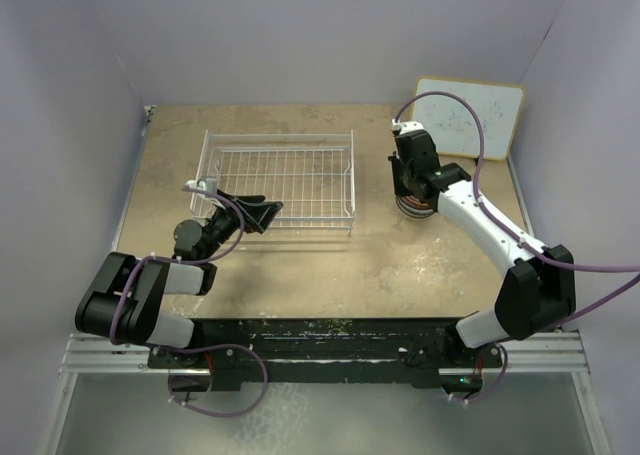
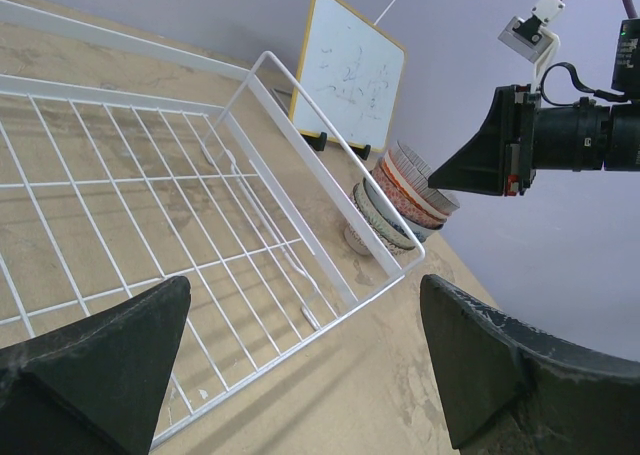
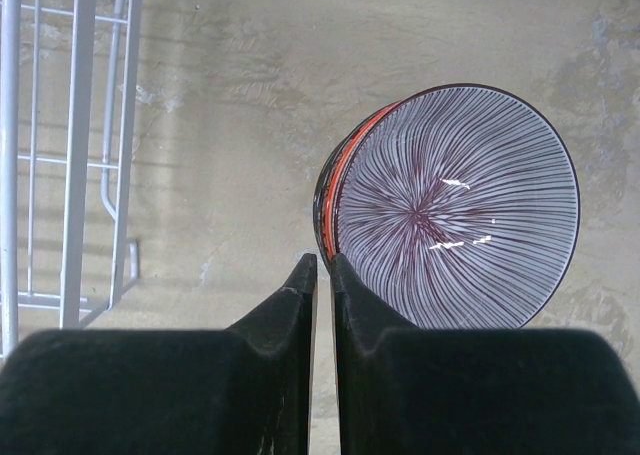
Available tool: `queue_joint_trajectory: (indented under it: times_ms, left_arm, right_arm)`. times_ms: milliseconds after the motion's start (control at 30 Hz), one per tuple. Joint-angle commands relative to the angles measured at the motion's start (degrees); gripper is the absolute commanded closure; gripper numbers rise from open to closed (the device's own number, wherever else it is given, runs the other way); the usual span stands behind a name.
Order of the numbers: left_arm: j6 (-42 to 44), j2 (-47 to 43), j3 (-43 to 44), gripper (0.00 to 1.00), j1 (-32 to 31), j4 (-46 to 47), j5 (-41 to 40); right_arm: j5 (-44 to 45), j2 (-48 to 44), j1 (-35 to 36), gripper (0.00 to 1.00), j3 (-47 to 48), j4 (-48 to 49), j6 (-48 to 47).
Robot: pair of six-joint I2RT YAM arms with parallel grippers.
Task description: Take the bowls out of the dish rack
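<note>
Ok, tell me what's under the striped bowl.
The striped bowl tops a stack of bowls on the table; the left wrist view shows only their outer edges. Their insides and exact count are covered.

The nearly closed right pincer (image 3: 323,265) hangs just beside the striped bowl (image 3: 455,210).

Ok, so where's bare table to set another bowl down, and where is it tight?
Free: the broad strip of table between the near rim of the dish rack and the arm bases. Crowded: the gap between the rack's right side and the bowl stack, where the right gripper hangs, and the far-right corner by the whiteboard.
</note>
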Motion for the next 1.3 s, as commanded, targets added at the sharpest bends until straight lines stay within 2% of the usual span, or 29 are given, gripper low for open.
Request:
queue_joint_trajectory:
  times_ms: [0,400,700,833,967,1133,1267]
  left_arm:
    - [-0.2,-0.5,1.1,0.01,-0.1,-1.2,1.0]
    - [-0.6,-0.1,0.8,0.01,-0.1,-0.8,1.0]
    - [-0.5,-1.3,3.7,0.01,-0.3,-4.2,-0.5]
    - [0.4,-1.6,7.2,0.01,-1.7,-6.4,-1.4]
    - [4.2,-5.3,13.1,0.01,-4.3,-15.3,-5.0]
    - [16.5,-11.8,22.7,0.01,-11.2,-38.7,-14.2]
    - [21.6,-16.4,26.7,0.01,-12.7,-52.0,-19.8]
  right_arm:
    - [1.7,-0.7,-0.3,0.89,0.3,1.2,1.0]
    - [0.9,-1.4,-0.3,0.90,-0.9,2.3,0.9]
    - [0.8,-10.3,-0.3,0.91,-3.1,7.8,1.5]
    - [-1.0,-15.7,-0.3,0.81,-4.9,10.4,1.3]
    - [-2.9,-19.7,-0.3,0.72,-6.9,12.9,1.1]
    - [-3.9,-23.3,-0.3,0.64,-8.6,15.6,1.0]
    - [-4.7,-24.2,-0.3,0.62,-9.2,16.4,1.0]
